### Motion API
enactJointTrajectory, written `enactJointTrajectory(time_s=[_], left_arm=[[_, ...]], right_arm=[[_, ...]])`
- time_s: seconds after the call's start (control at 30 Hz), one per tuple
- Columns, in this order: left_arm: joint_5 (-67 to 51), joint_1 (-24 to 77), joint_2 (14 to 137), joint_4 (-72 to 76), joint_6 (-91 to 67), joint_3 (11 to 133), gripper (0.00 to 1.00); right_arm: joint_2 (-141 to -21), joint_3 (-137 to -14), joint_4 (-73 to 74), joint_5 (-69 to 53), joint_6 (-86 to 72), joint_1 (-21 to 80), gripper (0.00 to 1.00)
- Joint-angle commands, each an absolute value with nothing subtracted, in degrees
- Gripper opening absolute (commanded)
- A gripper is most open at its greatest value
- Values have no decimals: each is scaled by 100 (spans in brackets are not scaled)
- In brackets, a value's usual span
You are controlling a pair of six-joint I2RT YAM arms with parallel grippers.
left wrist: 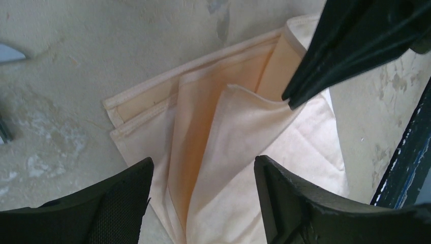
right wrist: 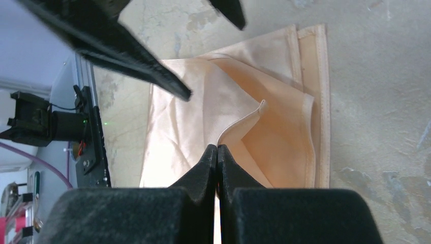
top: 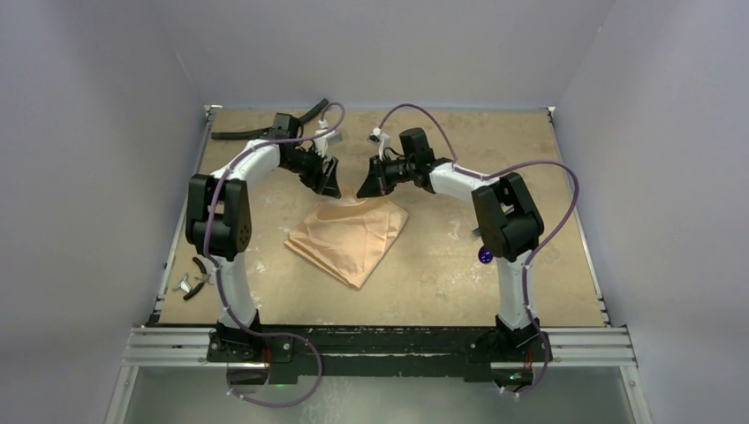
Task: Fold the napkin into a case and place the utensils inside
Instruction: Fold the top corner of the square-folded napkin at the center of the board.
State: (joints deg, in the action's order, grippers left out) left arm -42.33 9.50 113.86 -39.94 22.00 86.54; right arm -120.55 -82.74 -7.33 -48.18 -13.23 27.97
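While the right claw [right wrist: 217, 148] pinches a fold of the napkin [right wrist: 274, 132], left claw [left wrist: 203, 161] spread above it

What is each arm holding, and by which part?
The right arm's fingers pinch the napkin by the edge of its top folded layer. The left arm's fingers are open, holding nothing.

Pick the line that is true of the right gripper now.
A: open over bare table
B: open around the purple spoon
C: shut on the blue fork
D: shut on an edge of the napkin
D: in the right wrist view, the right gripper has its fingertips pressed together on a hemmed edge of the peach-orange napkin.
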Motion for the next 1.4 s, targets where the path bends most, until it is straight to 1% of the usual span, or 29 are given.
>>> enactJointTrajectory(time_s=[0.0, 0.13, 0.2, 0.43, 0.5, 0.63, 0.73, 0.87, 0.97, 1.0, 1.13, 1.3, 1.37], left_arm=[[-5073, 989, 11696, -4078, 2223, 9148, 69], [-5330, 1009, 11861, -4661, 2722, 9182, 62], [-5349, 1017, 11833, -4912, 3054, 9063, 60], [-5408, 1096, 11637, -5644, 3937, 8653, 62], [-5368, 1141, 11542, -5647, 3993, 8532, 64], [-5296, 1200, 11405, -5476, 3942, 8331, 63], [-5186, 1242, 11302, -5427, 3945, 8260, 58], [-4939, 1298, 11015, -5230, 3946, 8008, 46], [-4842, 1328, 10782, -5151, 3967, 7799, 40], [-4835, 1343, 10723, -5146, 3979, 7743, 38], [-4809, 1403, 10574, -5217, 4048, 7500, 32], [-4698, 1433, 10428, -5066, 4032, 7143, 31], [-4658, 1437, 10368, -5081, 4017, 7112, 31]], right_arm=[[-11656, -8093, -878, -5194, -1003, 2868, 0], [-11566, -7893, -838, -5181, -906, 2865, 0], [-11502, -7747, -855, -5164, -884, 2865, 0], [-11239, -7338, -967, -5225, -869, 2911, 0], [-11172, -7242, -992, -5229, -849, 2954, 0], [-11056, -7020, -994, -5198, -817, 3074, 0], [-10918, -6731, -999, -5041, -807, 3173, 8], [-10577, -6207, -1228, -4770, -1002, 3215, 26], [-10302, -5911, -1280, -4621, -1113, 3215, 34], [-10201, -5844, -1265, -4573, -1123, 3209, 35], [-9898, -5602, -1125, -4569, -1136, 3207, 38], [-9666, -5412, -1057, -4437, -1306, 3209, 38], [-9609, -5450, -968, -4097, -1448, 3208, 41]])
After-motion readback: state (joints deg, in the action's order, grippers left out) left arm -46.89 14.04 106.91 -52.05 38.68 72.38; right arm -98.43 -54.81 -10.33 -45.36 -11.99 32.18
